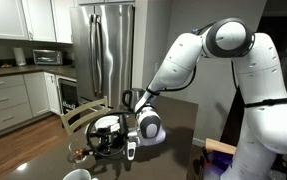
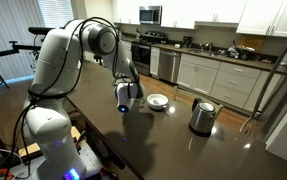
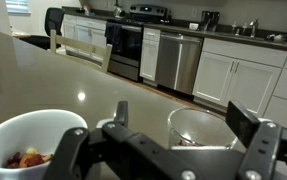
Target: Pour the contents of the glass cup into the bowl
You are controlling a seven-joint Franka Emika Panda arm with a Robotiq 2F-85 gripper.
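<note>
Glass (image 3: 198,128) stands just ahead of your jaws, right of centre; they gape fully and hold nothing. A white vessel (image 3: 31,140) sits near, to its left, apart. Beyond both, bare table (image 3: 133,92) runs to its far edge by a chair (image 3: 83,48).

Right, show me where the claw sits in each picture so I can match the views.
In an exterior view: the claw, open, hangs low, just left of centre.
In an exterior view: the claw points away, left of centre, at mid height.
Wrist view: the claw spans the bottom edge.
Shared landmark: the oven range, in the last two.
</note>
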